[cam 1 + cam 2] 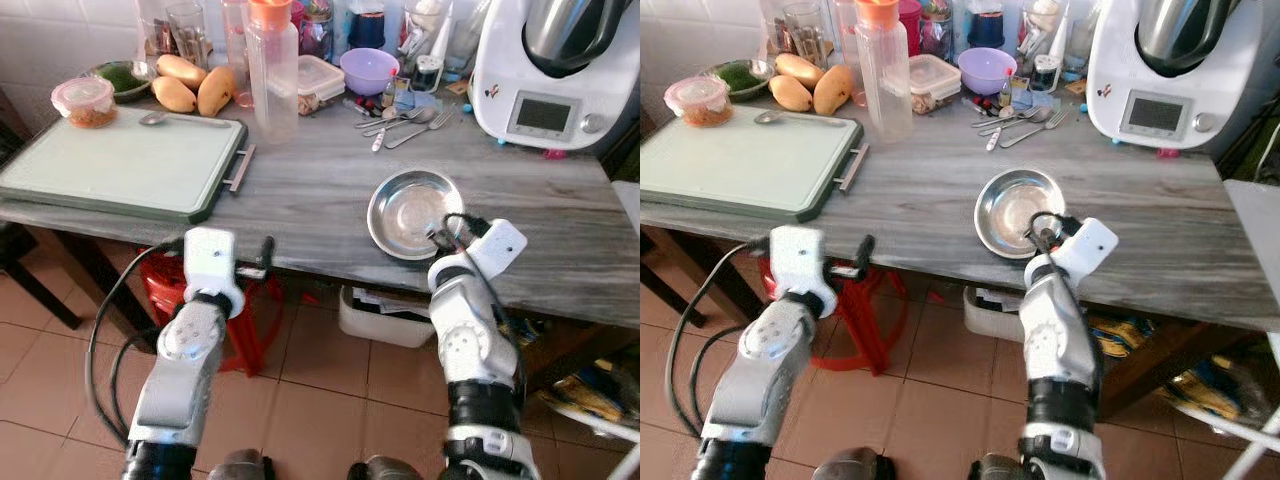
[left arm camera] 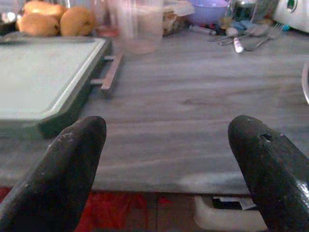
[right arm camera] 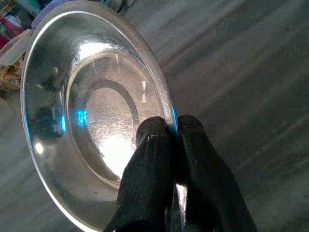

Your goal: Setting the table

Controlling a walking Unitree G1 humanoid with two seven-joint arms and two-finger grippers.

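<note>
One steel plate (image 1: 412,212), right gripper (image 3: 170,133) pinching rim

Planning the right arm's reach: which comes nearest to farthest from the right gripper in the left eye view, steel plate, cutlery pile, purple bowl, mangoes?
1. Steel plate, its rim pinched by the right gripper.
2. Cutlery pile, behind the plate.
3. Purple bowl, further back.
4. Mangoes, far back-left, beside the tray.

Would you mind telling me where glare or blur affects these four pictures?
Right wrist view: bright glare patches on the steel plate, pinched at its rim by the right claw; the table around it is streaked. Left wrist view: the open left claw's fingertips are soft, the mangoes hazy. Both eye views: fairly sharp, evenly lit.
</note>
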